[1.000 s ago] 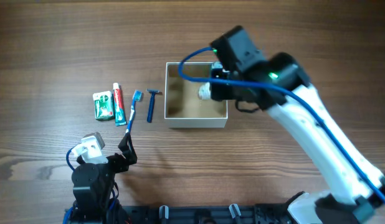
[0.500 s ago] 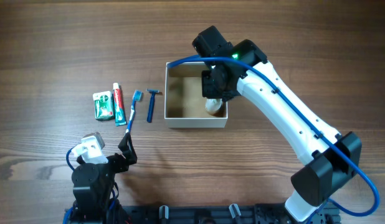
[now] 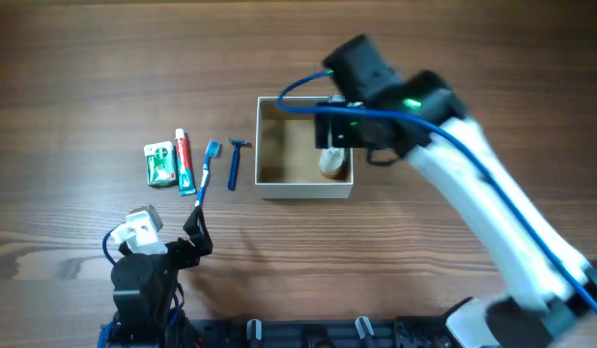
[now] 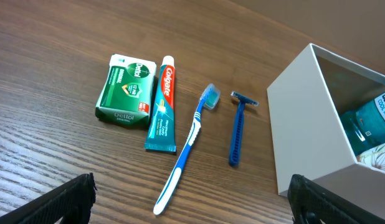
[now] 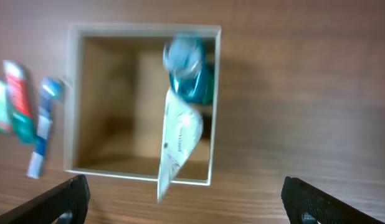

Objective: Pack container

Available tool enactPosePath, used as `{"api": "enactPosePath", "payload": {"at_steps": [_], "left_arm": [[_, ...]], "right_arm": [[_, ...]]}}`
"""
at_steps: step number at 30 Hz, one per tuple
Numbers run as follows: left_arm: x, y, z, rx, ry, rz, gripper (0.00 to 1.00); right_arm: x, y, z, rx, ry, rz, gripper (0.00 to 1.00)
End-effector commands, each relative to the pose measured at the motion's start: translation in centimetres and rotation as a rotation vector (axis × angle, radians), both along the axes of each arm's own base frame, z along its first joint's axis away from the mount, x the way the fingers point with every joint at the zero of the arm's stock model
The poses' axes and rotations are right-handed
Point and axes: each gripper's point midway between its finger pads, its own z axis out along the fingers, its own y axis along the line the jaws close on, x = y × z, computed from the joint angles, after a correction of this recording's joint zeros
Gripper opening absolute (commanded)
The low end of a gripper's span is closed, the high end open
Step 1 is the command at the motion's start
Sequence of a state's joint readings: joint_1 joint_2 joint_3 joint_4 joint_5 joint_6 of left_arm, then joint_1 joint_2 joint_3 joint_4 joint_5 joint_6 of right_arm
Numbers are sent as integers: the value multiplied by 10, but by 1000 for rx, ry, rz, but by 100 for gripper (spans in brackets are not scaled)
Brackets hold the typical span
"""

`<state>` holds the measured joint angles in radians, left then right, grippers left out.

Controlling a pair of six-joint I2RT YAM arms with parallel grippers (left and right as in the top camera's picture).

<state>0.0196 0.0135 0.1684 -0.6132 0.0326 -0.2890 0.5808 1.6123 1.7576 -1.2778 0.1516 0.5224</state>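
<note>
- My right gripper (image 5: 183,200) hangs directly over the container (image 5: 111,173), jaws spread wide and holding nothing.
- My left gripper (image 4: 195,202), also spread and empty, sits well apart from the container, near the table's front edge.
- I can read "Dettol" on the green box (image 4: 127,90), "Colgate" on the tube (image 4: 162,106) and "COOL MINT" on the teal bottle (image 4: 367,121) inside the container.
- The table (image 3: 86,58) is brown wood grain.

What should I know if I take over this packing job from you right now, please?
Left gripper open, empty, low at the table's near edge.
Right gripper open, empty, above the box.
Done: mouthwash bottle and a white packet are in the box.
To do: soap, toothpaste, toothbrush and razor lie on the table beside the box, all to pack.
</note>
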Motion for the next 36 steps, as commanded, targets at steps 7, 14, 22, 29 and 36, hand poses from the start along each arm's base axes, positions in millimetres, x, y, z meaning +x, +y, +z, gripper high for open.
{"api": "enactPosePath", "payload": {"at_steps": [7,14,22,29,36], "left_arm": [[-1,-4,-5,9,7,-30,100],[4,-11,7,-63,-42,-43,100],[6,-8,53,-118,-37,6,100],[49,25,107,18,282,133,100],[104,58,68,67,595,119,100]], "right_arm": [[0,-197,85,151,-212,-545,100],[3,-218,57,177,-98,-624,100],[11,-220,44,169,-58,-627,100],[11,-220,44,169,-55,-627,100],[11,-220,43,169,-55,-627,100]]}}
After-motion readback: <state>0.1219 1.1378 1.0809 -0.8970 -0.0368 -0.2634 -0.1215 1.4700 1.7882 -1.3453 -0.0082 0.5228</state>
